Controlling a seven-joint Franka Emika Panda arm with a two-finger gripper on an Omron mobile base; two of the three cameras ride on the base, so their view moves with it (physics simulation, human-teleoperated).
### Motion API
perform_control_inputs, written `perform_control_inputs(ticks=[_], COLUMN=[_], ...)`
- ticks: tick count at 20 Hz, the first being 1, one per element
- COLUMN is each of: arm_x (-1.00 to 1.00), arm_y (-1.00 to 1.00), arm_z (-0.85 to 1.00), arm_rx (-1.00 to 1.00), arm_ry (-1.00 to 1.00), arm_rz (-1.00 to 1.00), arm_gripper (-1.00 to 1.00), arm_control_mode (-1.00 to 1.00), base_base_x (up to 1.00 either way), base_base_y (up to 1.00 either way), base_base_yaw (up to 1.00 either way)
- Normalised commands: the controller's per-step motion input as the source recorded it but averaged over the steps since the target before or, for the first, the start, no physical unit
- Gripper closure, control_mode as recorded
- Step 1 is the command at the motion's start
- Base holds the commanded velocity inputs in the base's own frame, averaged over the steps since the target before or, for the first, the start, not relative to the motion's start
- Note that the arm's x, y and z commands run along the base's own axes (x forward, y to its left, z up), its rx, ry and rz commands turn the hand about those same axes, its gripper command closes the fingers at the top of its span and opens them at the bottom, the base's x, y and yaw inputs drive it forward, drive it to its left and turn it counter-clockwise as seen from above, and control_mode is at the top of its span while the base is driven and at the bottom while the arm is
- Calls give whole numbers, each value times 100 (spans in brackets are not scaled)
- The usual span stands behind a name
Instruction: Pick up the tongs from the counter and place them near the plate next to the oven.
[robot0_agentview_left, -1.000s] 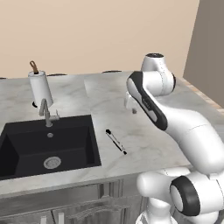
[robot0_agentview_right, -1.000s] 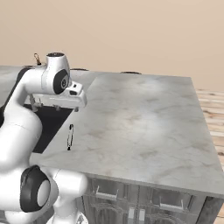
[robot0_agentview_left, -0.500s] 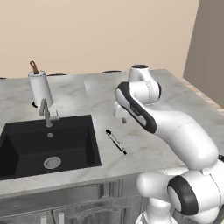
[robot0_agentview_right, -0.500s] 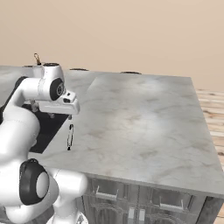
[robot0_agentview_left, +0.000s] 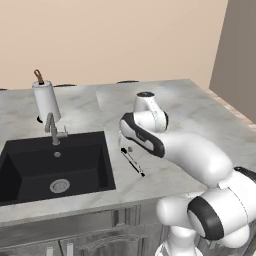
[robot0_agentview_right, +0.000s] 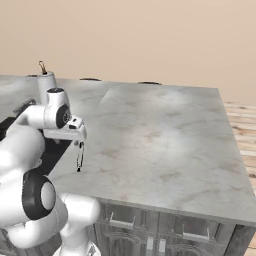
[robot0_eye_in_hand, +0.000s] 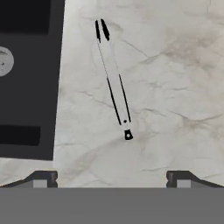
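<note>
The marbled desk (robot0_agentview_left: 200, 115) runs across the frame with a black sink (robot0_agentview_left: 50, 165) at lower left, and the tongs (robot0_eye_in_hand: 113, 78) lie flat just right of the sink, near the centre of the hand view. The fingers (robot0_eye_in_hand: 40, 178) stand wide apart above them, holding nothing. The tongs look thin, light, stiff and probably slippery, so mid-shaft, across the narrow width, seems the best hold.
</note>
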Motion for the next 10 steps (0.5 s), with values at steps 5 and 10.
perform_control_inputs(ticks=[5,10], arm_x=[65,62], arm_y=[14,3], arm_z=[-40,-37], arm_rx=[0,0], arm_ry=[3,7], arm_rz=[0,0], arm_gripper=[-100,-100], arm_control_mode=[-100,-100], base_base_x=[0,0], base_base_y=[0,0], base_base_yaw=[0,0])
